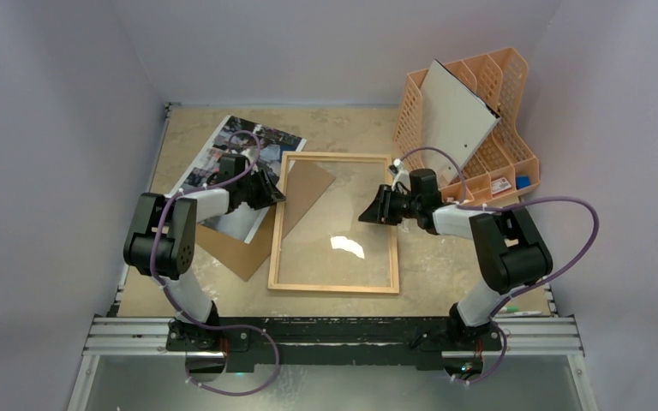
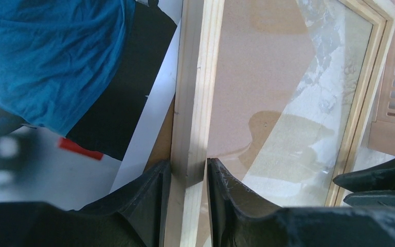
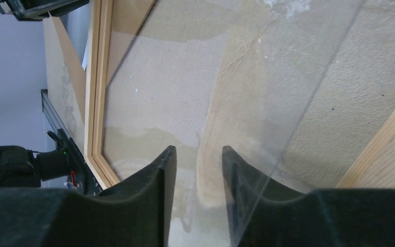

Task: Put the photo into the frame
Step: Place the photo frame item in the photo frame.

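Two arms flank the frame (image 1: 334, 286), flat on the surface (image 1: 433, 267), its long axis running away from the bases. The left gripper (image 2: 187, 167) fingers clamp its left rail. The right gripper (image 1: 368, 212) hovers over the glass, fingers parted. The photo (image 1: 231, 141) lies just left, beneath the nearer left arm, with open room beyond.

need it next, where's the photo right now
In the top view the photo lies far left, beside the frame, partly under the left gripper and overlapping the brown backing panel.
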